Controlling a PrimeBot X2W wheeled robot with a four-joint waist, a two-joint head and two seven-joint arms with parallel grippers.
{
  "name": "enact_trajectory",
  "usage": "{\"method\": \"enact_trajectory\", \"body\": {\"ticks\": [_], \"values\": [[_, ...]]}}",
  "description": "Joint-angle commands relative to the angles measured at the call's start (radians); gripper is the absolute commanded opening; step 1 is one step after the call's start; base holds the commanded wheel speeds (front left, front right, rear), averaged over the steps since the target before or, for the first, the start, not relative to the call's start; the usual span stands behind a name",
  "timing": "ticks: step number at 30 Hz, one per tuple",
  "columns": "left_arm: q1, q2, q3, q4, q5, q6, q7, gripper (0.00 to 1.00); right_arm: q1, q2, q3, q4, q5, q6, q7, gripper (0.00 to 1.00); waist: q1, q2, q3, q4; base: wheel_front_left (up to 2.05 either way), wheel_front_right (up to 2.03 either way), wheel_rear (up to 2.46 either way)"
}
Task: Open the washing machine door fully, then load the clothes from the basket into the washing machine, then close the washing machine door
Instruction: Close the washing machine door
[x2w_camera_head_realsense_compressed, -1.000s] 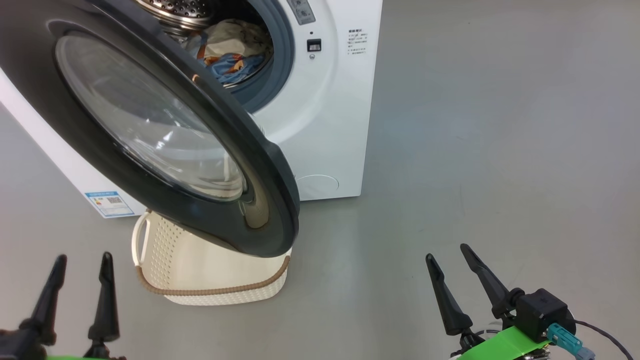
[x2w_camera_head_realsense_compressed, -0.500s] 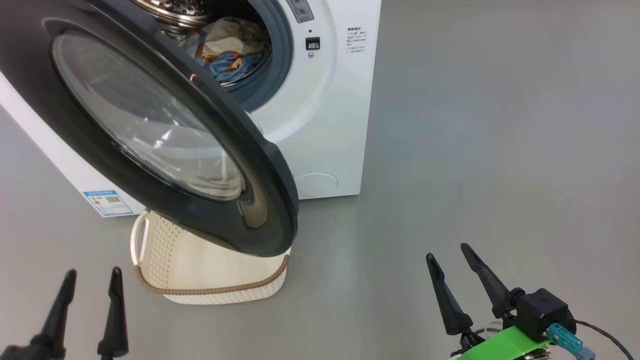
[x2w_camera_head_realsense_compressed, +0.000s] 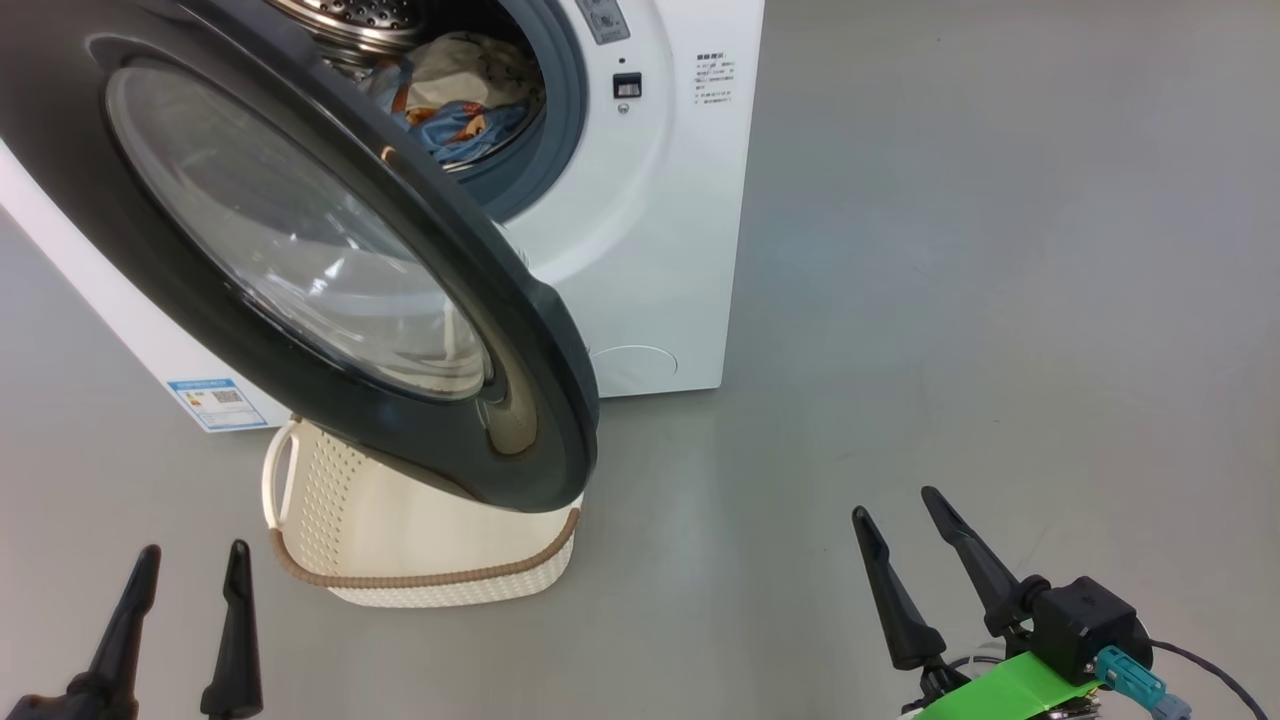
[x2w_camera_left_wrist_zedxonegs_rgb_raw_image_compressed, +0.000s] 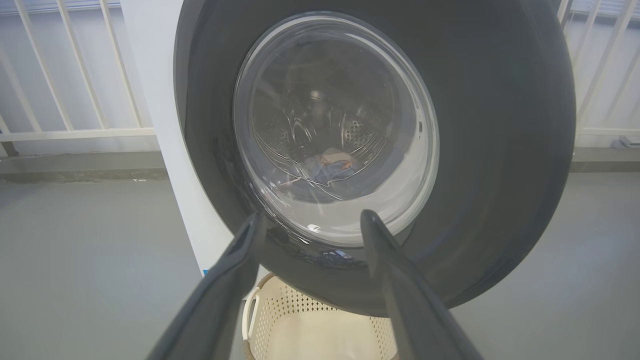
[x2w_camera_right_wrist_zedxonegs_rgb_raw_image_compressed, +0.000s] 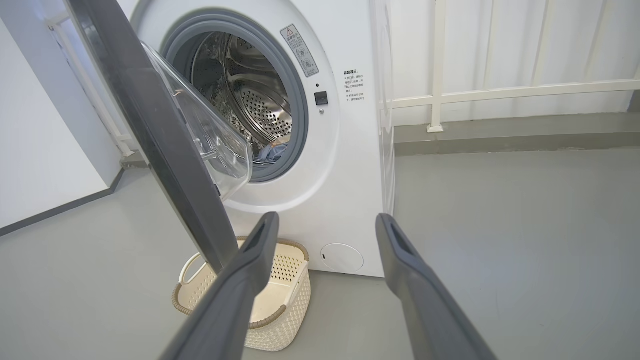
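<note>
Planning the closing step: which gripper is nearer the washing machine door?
Left. The left gripper points at the outer face of the washing machine door, low and close; the right gripper stands farther off, past its free edge, over the floor.

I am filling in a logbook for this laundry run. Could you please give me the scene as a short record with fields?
washing machine door: open, swung out above the basket
clothes: inside the drum of the washing machine
basket: on the floor before the machine; no clothes in its visible part
left claw: open, holding nothing, facing the door glass
right claw: open, holding nothing, above the floor
step left: close the door
</note>
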Motion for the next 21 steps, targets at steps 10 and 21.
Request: {"method": "enact_trajectory", "body": {"ticks": [10,21], "values": [[-0.020,0.008,0.044,-0.010,0.015,-0.002,-0.006,0.98,-0.016,0.005,0.020,-0.022,-0.008,0.001,-0.012,1.00,0.0000,0.0000,-0.003,-0.001,0.00,0.00,0.00],[-0.012,0.009,0.048,0.015,0.015,-0.002,-0.006,0.97,-0.014,0.005,0.024,-0.021,-0.005,0.001,-0.012,1.00,0.0000,0.0000,-0.013,-0.001,0.00,0.00,0.00]]}}
